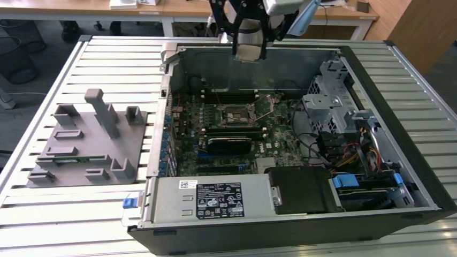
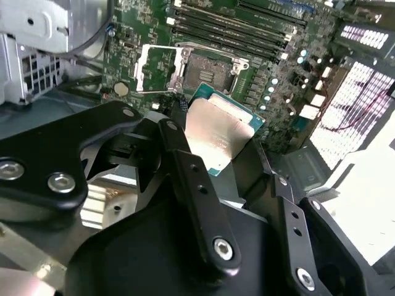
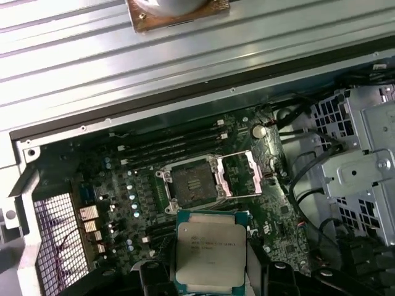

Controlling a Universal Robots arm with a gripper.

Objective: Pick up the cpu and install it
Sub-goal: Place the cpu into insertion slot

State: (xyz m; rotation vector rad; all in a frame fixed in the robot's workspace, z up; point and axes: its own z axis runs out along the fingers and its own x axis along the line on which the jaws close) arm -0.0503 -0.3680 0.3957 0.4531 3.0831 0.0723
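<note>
Item: cpu [image 3: 210, 250], silver lid up and green edge showing, clamped on two opposite sides between the black fingers [image 2: 185, 166] of the gripper [image 1: 250, 52], and carried level in the air above the motherboard [image 3: 123, 179] inside the open case [image 1: 300, 64]. Target: socket [image 3: 191, 185], bare, with its load plate [image 3: 237, 176] swung open to one side. It lies below the cpu and offset from it, toward the middle of the case in the exterior view. Alignment: in the first wrist view the cpu's edges run roughly parallel to the socket's, and the two are well apart, with no contact.
</note>
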